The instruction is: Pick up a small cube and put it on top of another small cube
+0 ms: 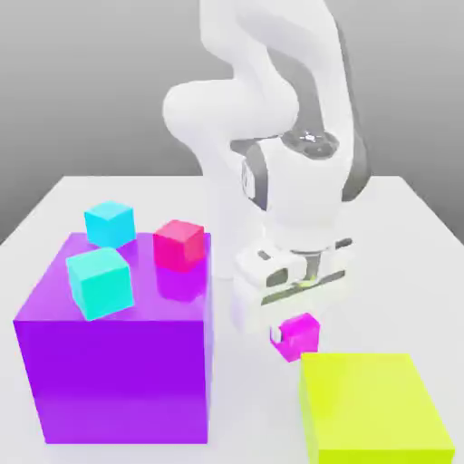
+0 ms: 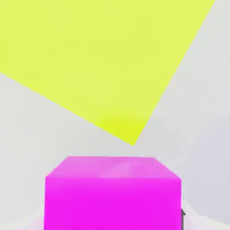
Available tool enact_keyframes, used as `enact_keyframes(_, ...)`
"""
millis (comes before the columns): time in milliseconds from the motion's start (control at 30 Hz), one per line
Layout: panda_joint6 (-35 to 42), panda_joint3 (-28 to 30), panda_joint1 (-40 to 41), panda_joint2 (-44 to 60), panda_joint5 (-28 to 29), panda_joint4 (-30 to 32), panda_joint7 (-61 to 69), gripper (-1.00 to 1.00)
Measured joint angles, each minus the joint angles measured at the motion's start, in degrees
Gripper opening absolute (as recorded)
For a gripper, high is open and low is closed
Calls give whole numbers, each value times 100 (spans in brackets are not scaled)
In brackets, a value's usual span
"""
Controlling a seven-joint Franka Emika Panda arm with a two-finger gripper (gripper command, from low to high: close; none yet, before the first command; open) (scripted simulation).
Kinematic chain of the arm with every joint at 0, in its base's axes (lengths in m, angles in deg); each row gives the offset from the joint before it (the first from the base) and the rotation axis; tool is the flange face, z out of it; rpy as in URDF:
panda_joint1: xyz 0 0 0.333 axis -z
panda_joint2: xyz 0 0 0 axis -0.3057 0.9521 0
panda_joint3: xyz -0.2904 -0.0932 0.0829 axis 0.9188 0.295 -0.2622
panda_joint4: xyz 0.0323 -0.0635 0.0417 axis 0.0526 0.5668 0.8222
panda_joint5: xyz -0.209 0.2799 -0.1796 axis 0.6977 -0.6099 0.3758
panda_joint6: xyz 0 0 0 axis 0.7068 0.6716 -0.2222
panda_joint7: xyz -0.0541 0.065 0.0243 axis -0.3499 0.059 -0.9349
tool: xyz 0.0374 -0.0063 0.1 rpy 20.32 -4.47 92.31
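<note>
The small cube (image 1: 297,337), plain magenta, sits just under my white hand, right in front of the arm's base and just behind the yellow-green block. My gripper (image 1: 299,324) is down over it and shut on it. In the hand view the small cube (image 2: 112,193) sits very close, between the fingers. A crimson small cube (image 1: 178,245) and two cyan small cubes (image 1: 100,281) (image 1: 111,223) rest on top of the big purple block (image 1: 118,362) at the exterior view's left.
A big yellow-green block (image 1: 372,408) (image 2: 99,54) stands on the white table (image 1: 408,236) just in front of the magenta cube, at the exterior view's right. The purple block is taller than the held cube.
</note>
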Motion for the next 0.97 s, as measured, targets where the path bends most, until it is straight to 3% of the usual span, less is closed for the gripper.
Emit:
enact_keyframes(200, 1486, 111, -33, -499, -294, -349, 531, -100)
enact_keyframes(533, 3733, 502, 1042, -2424, 159, -1020, -722, -100)
enact_keyframes(700, 4237, 601, 1863, -3358, 450, -1207, -1779, -100)
enact_keyframes(867, 3351, 531, 2012, -3247, 500, -562, -2038, -100)
enact_keyframes(900, 3212, 528, 2023, -3201, 499, -471, -2037, 100)
enact_keyframes(967, 3212, 528, 2023, -3201, 499, -471, -2037, 100)
